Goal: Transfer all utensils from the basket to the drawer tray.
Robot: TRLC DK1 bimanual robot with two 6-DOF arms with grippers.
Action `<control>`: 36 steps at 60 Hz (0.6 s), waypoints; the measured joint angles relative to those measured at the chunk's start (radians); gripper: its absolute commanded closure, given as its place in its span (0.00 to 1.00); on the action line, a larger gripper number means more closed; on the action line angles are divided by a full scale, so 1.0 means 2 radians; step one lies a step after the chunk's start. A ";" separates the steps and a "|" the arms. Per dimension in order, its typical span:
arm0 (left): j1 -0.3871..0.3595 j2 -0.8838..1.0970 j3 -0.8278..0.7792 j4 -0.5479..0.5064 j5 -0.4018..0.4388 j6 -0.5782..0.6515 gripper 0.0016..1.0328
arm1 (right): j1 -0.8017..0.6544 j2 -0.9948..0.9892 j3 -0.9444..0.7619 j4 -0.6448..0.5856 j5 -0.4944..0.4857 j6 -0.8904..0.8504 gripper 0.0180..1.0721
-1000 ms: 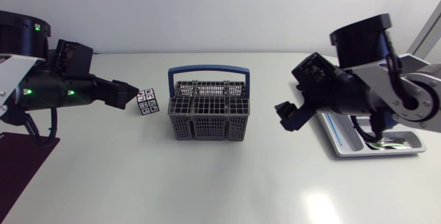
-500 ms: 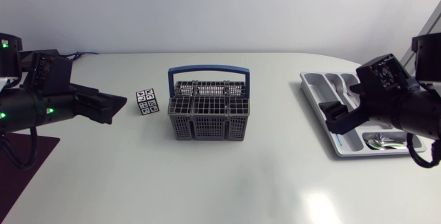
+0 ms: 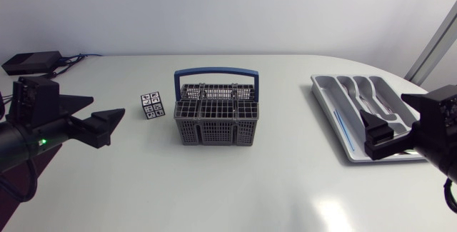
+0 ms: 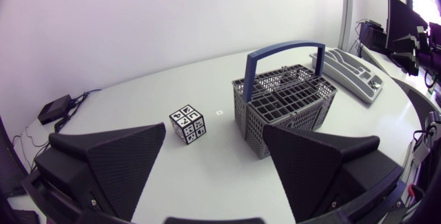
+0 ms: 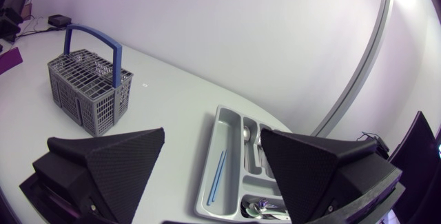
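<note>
The grey wire basket with a blue handle stands in the middle of the table, and no utensil shows above its rim. The grey drawer tray lies at the right with spoons and a thin blue piece in its compartments. My left gripper is open and empty, well left of the basket. My right gripper is open and empty over the tray's near side. In the left wrist view the basket is ahead of the open gripper. The right wrist view has the tray ahead of its open gripper and the basket farther off.
A small cube with black-and-white markers sits left of the basket, between it and my left gripper. A black box with a cable lies at the table's back left. Bare tabletop spreads in front of the basket.
Both arms have drawn back toward the sides. The left gripper moved away from the cube. The right gripper moved from beside the basket to the tray's near side, uncovering the tray.
</note>
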 measured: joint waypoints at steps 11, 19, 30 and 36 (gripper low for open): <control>0.014 -0.031 -0.048 0.037 0.000 0.000 0.04 | -0.010 -0.045 -0.042 0.014 -0.003 0.022 0.05; 0.028 -0.068 -0.074 0.058 0.000 -0.002 0.04 | -0.017 -0.079 -0.072 0.028 -0.006 0.045 0.05; 0.032 -0.113 -0.106 0.075 -0.014 -0.006 0.04 | -0.027 -0.126 -0.111 0.047 -0.017 0.079 0.05; 0.032 -0.139 -0.124 0.076 -0.024 -0.015 0.04 | -0.032 -0.152 -0.134 0.060 -0.021 0.097 0.05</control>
